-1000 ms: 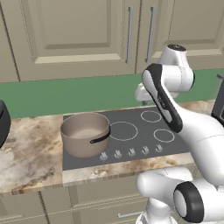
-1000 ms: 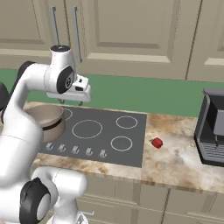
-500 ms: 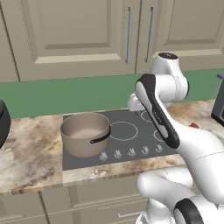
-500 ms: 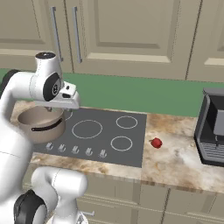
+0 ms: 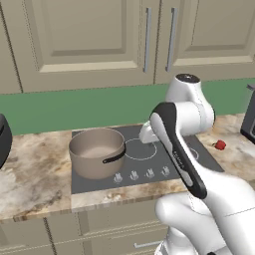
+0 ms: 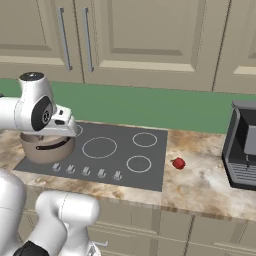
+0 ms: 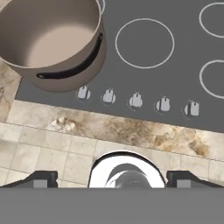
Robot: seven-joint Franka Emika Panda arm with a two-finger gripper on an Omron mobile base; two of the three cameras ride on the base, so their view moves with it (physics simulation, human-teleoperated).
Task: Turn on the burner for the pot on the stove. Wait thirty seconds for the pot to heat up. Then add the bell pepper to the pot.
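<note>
Left base view: the pot (image 5: 97, 152) is seen standing on the near-left ring of the stove (image 5: 149, 162), handle toward the knobs (image 5: 142, 174), so the matching knob is judged to be one of those at the near edge. The bell pepper (image 5: 219, 145) is left on the counter (image 5: 35, 172) to the right of the stove, well apart from the pot, probably for the last step. The arm is bent over the middle of the stove, forearm sloping down; the jaws are hidden behind it here.

Right base view: the pot (image 6: 46, 146) is partly covered by the wrist on the left. The pepper (image 6: 178, 163) is seen just beside the stove's (image 6: 125, 165) right edge, with a black appliance (image 6: 243, 145) further right. The hand is held above the near-left area, pointing down.

Hand view: the gripper (image 7: 112, 178) is spread wide and holds nothing, tips far apart at the bottom. It is looked down over the counter edge; the five knobs (image 7: 136, 101) lie ahead, the pot (image 7: 54, 41) behind the left ones. No knob is touched yet; a reach to a left knob is judged next.
</note>
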